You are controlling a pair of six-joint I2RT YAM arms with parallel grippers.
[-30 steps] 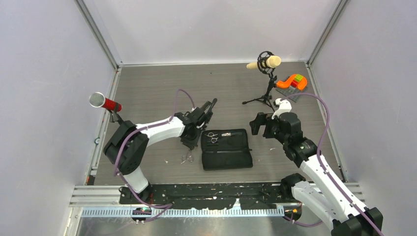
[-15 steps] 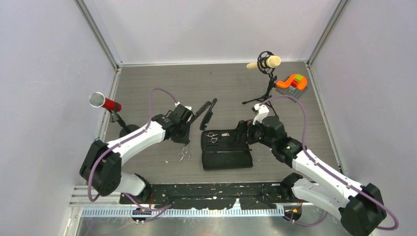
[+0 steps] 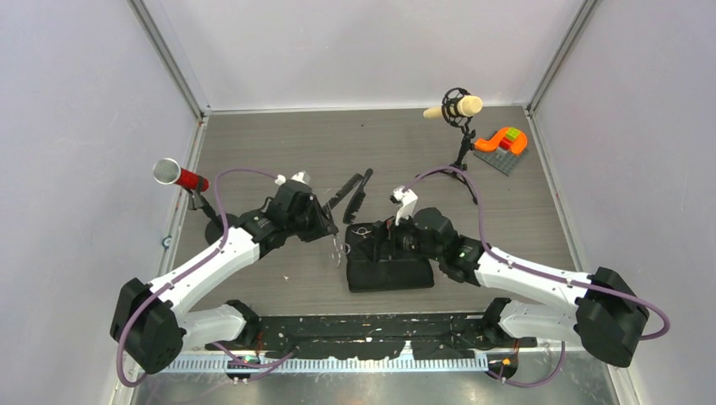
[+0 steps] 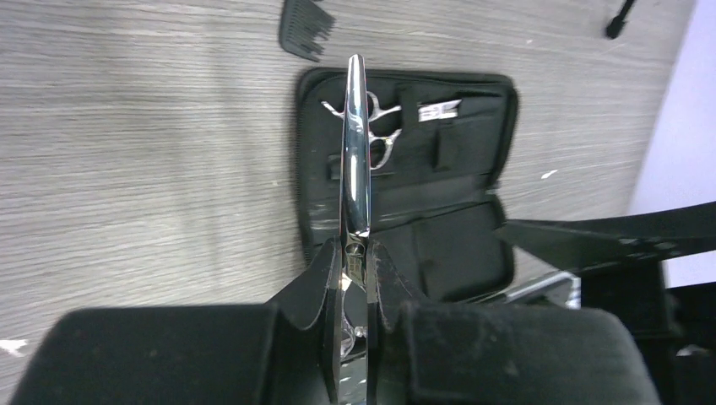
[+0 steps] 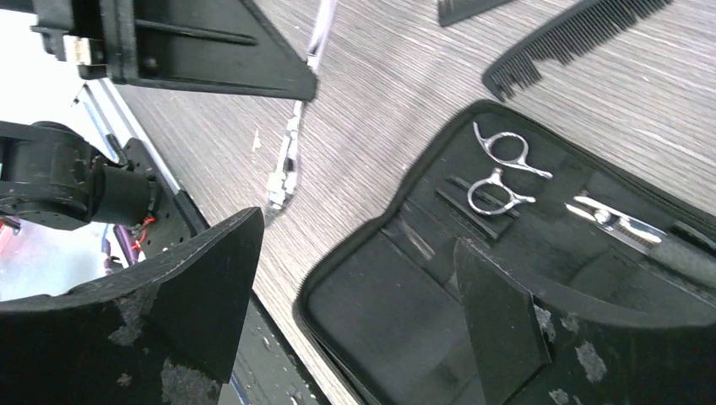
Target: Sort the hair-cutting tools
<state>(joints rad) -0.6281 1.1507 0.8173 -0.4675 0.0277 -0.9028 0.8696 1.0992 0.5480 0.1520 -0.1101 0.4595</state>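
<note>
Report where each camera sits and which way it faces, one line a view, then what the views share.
Top external: above and behind the bases, facing down on the table; both arms show.
Left wrist: on the left arm, facing down past the left claw, shut on the scissors.
Right wrist: on the right arm, facing down through the open right claw.
Shared: both wrist views show the open case and the second scissors in it.

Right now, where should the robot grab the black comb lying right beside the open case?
Probably by its solid spine near the middle, coming straight down with jaws across its narrow width. The comb lies flat on the table, long and thin, so its teeth and ends offer a poor hold.
</note>
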